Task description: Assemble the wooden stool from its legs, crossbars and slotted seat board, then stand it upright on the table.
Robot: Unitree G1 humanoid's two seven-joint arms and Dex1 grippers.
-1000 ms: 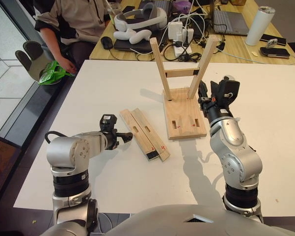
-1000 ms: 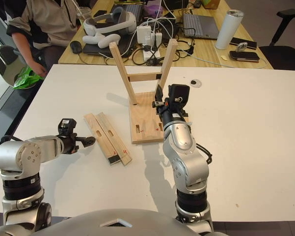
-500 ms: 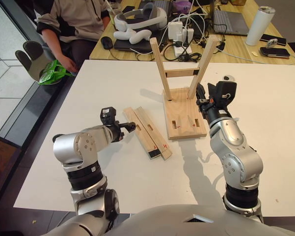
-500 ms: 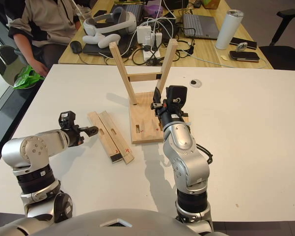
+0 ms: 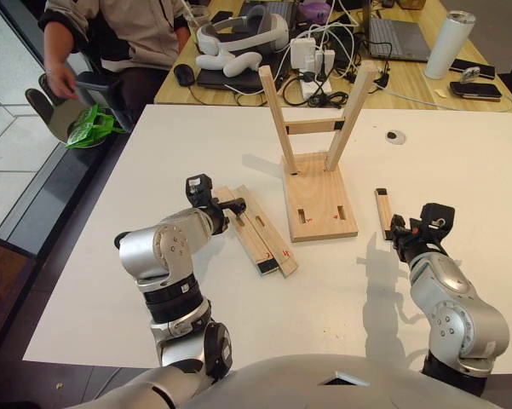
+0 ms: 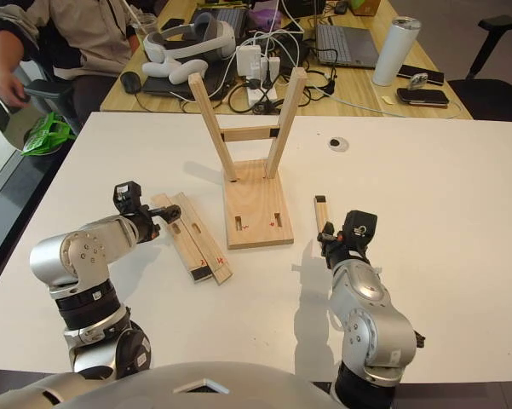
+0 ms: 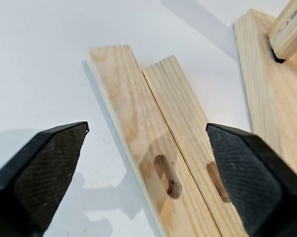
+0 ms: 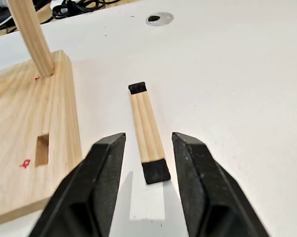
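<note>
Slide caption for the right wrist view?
Open right gripper lined up on the loose crossbar beside the seat board.

seat board (image 5: 319,200): small red hand-drawn marks on its face, not legible as characters
loose legs (image 5: 264,240): red scribbles near their dark ends, too small to read
readable text: none

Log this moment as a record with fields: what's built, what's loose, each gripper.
Built: seat board flat on the table, two legs standing in its far slots, one crossbar joining them
Empty slots: two, near edge of the board
Loose: two slotted legs side by side left of the board; short crossbar right of it
Left gripper: open, at the loose legs' far end
Right gripper: open, fingers either side of the short crossbar
</note>
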